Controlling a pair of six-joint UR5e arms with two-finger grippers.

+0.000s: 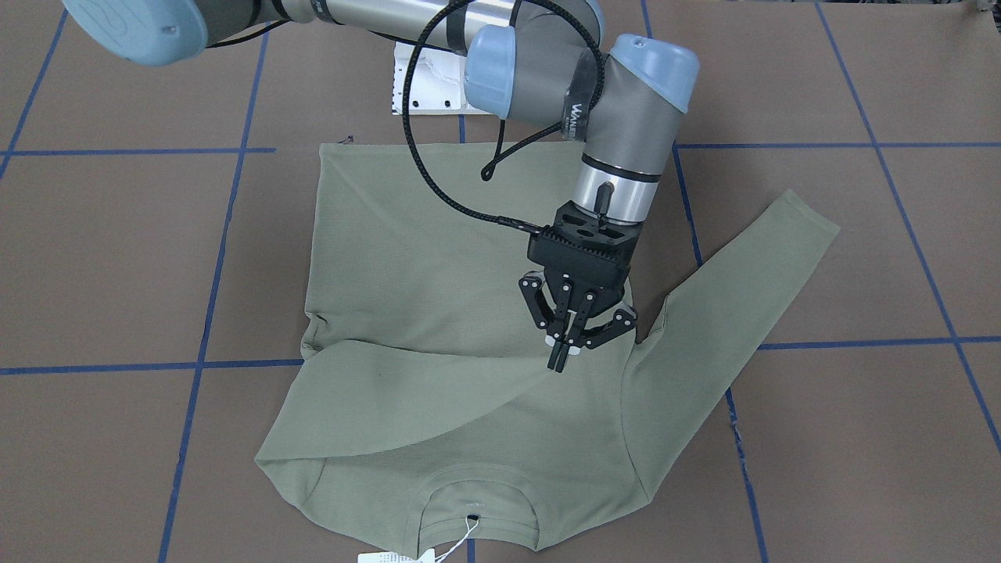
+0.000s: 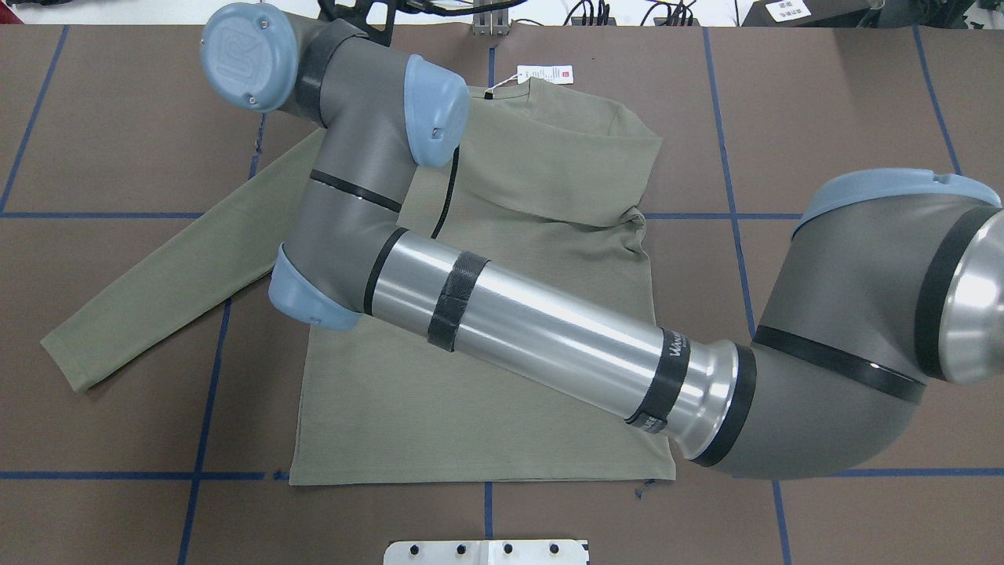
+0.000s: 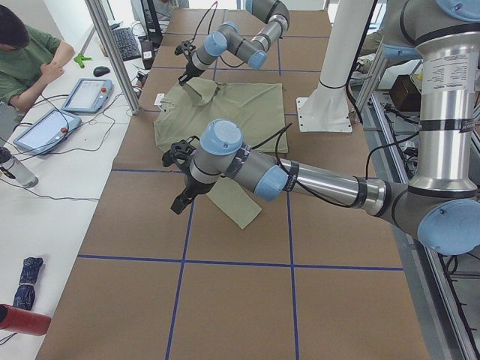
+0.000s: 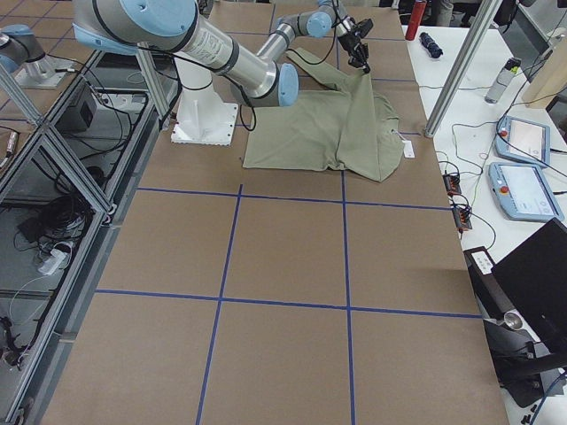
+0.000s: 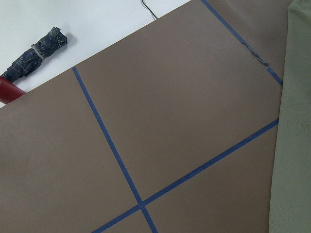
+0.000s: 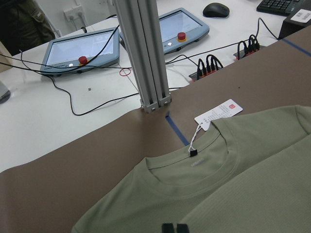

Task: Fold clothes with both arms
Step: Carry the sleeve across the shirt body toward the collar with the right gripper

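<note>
Pointing away frm base plate — shirt collar; hem nearest it.

Brown table with blue tape lines, folded umbrella, aluminium post, grey pendant, black mouse

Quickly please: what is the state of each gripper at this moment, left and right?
Left gripper: cannot be told; it shows only in the left side view.
Right gripper: closed on the green shirt, at its folded-over sleeve.
</note>
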